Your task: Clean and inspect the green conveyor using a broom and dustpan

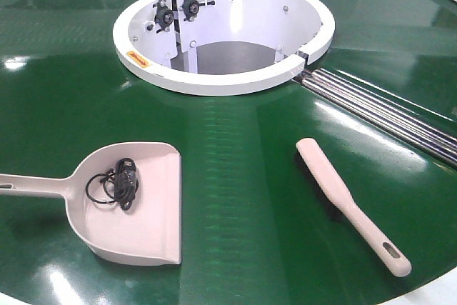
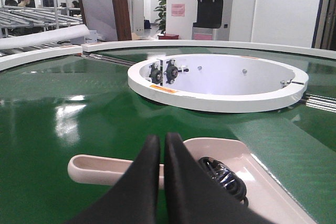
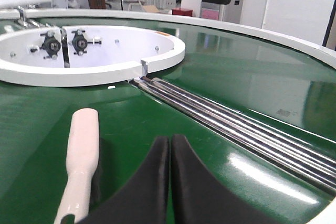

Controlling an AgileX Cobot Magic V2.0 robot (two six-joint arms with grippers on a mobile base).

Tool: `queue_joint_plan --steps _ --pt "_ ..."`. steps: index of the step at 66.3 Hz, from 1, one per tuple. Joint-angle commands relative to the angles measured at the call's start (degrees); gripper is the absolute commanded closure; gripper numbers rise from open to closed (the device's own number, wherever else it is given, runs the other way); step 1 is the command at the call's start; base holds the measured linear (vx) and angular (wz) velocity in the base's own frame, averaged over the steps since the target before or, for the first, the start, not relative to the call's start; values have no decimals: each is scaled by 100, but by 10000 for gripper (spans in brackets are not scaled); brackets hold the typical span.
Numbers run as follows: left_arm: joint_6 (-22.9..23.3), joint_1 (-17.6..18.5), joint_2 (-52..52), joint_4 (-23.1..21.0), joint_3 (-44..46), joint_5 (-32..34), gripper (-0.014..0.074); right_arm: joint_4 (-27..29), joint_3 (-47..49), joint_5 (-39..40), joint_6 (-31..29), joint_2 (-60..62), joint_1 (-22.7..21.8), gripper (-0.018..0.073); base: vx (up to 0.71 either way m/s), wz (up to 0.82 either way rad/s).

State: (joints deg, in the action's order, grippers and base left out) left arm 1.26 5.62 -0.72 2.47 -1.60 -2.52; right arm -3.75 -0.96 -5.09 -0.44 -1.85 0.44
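Observation:
The dustpan (image 1: 143, 212) lies on the green conveyor (image 1: 243, 176) at the front left, handle pointing left, with a coiled black cable (image 1: 118, 183) in it. The broom (image 1: 343, 198) lies at the front right, bristles down, slotted handle end toward the front. Neither gripper shows in the front view. My left gripper (image 2: 162, 142) is shut and empty, above the dustpan's handle (image 2: 105, 169), with the cable (image 2: 223, 177) to its right. My right gripper (image 3: 170, 142) is shut and empty, to the right of the broom (image 3: 81, 156).
The white ring-shaped opening (image 1: 225, 33) with its black bearings sits in the middle of the belt. Silver rollers (image 1: 385, 112) run from the ring toward the right edge, close to my right gripper (image 3: 236, 124). A white outer rim (image 1: 435, 291) bounds the belt at the front.

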Motion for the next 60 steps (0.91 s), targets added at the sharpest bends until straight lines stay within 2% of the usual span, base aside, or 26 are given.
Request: queue_joint_plan --steps 1,13,60 --pt "55 31 -80 -44 -56 415 602 -31 -94 509 197 287 -35 568 0 0" --pt "55 31 -80 -44 -56 415 602 9 -86 398 367 316 -35 568 0 0" --pt "55 31 -80 -44 -56 415 602 9 -86 375 367 316 -35 568 0 0"
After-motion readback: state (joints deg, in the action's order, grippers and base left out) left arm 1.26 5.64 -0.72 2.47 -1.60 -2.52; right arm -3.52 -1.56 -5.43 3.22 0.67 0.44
